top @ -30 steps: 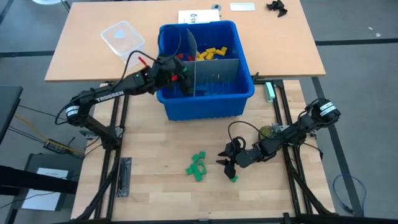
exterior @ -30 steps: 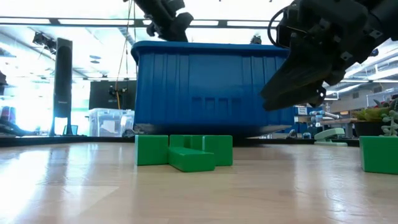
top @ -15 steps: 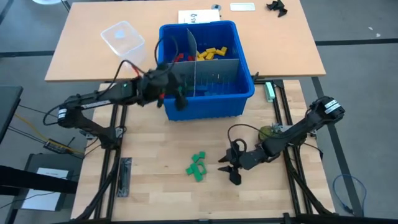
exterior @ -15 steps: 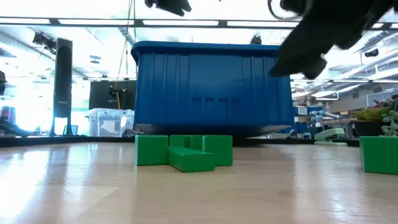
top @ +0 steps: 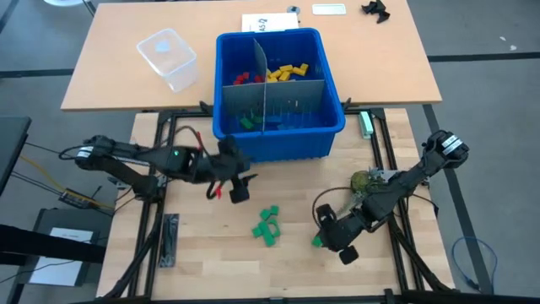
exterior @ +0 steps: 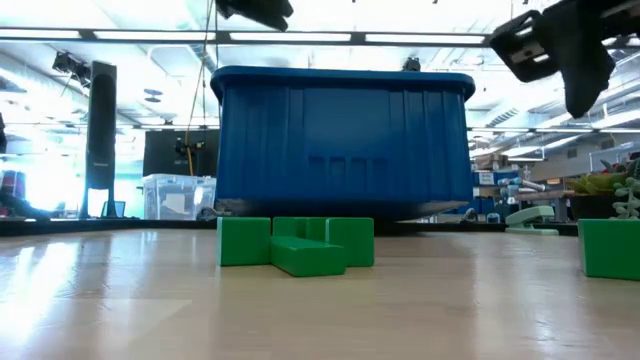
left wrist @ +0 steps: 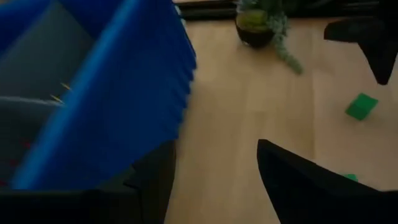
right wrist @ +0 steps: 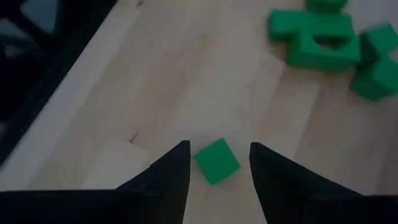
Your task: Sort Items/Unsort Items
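Right end effector (right wrist: 214,165): open, hovering above lone small green toy block (right wrist: 216,161) on worktop; off-centre closing may push it aside.
Left end effector (left wrist: 214,180): open, empty, beside large blue plastic bin (left wrist: 118,106).

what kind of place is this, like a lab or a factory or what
Probably a robotics lab or open workshop: two arms work at a wooden table with a blue bin of toy blocks, and the low view shows ceiling strip lights and benches with gear behind.

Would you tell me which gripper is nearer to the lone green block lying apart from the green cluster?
The right gripper: the lone green block lies below its open fingers. The left gripper hovers near the blue bin, beyond the green cluster.
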Robot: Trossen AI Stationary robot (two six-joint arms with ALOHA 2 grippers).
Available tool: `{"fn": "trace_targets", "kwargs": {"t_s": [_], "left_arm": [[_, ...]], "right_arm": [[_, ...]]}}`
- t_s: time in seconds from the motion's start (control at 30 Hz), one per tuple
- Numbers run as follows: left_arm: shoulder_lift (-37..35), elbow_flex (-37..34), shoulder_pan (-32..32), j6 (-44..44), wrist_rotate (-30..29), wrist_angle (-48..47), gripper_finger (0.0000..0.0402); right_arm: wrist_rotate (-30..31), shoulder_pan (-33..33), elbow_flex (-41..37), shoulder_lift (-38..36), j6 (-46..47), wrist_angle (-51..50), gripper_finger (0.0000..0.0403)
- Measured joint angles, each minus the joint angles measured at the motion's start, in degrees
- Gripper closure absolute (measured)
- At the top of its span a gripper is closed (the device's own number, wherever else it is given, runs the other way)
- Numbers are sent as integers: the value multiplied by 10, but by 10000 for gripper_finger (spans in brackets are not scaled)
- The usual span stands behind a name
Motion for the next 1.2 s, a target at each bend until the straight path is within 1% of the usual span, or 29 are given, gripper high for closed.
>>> {"fn": "trace_targets", "kwargs": {"t_s": [0.03,0.1,0.23,0.43,0.6,0.7,0.8,0.87,0.97,1.07,1.2], "left_arm": [[1,-9,-8,-12,0,4,168],[1,-20,-19,-33,0,7,168],[0,-31,-36,-72,0,13,168],[0,-31,-48,-92,-1,33,168],[0,-31,-50,-111,-5,35,168],[0,-31,-50,-121,-7,36,168],[0,-31,-50,-125,-7,35,168],[0,-31,-50,-134,-7,35,168],[0,-31,-53,-136,-7,34,168],[0,-31,-56,-138,-17,35,168],[-8,-31,-68,-145,-45,30,168]], "right_arm": [[2,0,0,4,-21,6,235],[4,-3,-2,11,-31,4,229],[-32,-19,-2,31,-55,8,207],[-50,-25,-2,74,-136,26,170],[-46,-30,-2,114,-180,28,163],[-45,-36,-2,136,-194,24,171],[-44,-40,-2,148,-198,36,191],[-45,-41,-2,149,-198,39,218],[-38,-45,-2,148,-198,45,269],[-27,-46,-2,137,-198,35,274],[-6,-48,-2,93,-196,27,274]]}}
